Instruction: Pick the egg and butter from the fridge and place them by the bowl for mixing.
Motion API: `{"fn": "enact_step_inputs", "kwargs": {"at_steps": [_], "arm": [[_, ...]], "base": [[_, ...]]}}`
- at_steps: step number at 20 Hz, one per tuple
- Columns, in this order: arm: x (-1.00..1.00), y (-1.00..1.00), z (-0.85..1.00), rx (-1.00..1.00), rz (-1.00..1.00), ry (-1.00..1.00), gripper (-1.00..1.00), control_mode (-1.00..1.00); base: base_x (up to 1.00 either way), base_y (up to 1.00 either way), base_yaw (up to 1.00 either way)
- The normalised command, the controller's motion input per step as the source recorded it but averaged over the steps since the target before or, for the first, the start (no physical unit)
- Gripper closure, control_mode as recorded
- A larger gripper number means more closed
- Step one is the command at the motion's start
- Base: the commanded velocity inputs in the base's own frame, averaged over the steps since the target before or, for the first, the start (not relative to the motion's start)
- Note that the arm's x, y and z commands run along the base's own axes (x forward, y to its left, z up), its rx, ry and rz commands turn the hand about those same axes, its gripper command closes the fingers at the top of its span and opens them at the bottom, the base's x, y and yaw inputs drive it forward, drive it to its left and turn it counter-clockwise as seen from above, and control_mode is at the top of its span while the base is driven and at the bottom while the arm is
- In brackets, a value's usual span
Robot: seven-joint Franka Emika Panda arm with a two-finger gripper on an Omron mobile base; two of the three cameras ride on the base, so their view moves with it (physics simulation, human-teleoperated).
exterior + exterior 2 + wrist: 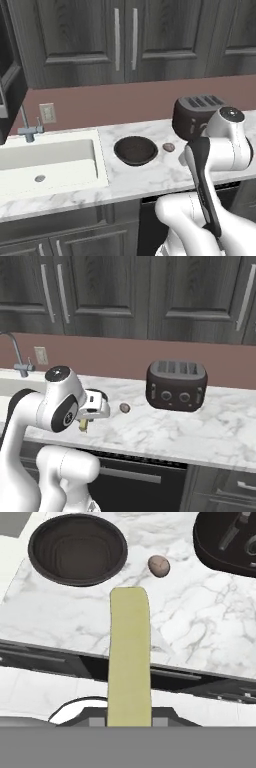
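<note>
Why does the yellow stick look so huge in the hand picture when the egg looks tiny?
In the hand view the butter sits right against the camera, held in the end effector, so it looms; the egg lies farther off. In the right base view the butter looks small.

hand clamped on butter

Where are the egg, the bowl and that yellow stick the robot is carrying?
egg (159, 565), hand view, middle of its shell, on the counter.
bowl (135, 150), left base view, its dark inside.
butter (129, 657), hand view, middle of the stick held in the gripper (129, 722).
</note>
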Motion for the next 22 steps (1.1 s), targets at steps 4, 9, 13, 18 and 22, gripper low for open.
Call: {"fn": "enact_step_inputs", "kwargs": {"at_steps": [4, 9, 13, 18, 22], "arm": [[0.00, 0.00, 0.00, 0.00, 0.00, 0.00, 1.00, 1.00], [0.00, 0.00, 0.00, 0.00, 0.00, 0.00, 1.00, 1.00], [0.00, 0.00, 0.00, 0.00, 0.00, 0.00, 1.00, 1.00], [0.00, 0.00, 0.00, 0.00, 0.00, 0.00, 1.00, 1.00], [0.00, 0.00, 0.00, 0.00, 0.00, 0.00, 1.00, 1.00]], "base": [[0.16, 0.43, 0.00], [0.32, 0.17, 0.00], [0.40, 0.19, 0.00], [0.19, 0.07, 0.00], [0.00, 0.00, 0.00]]}}
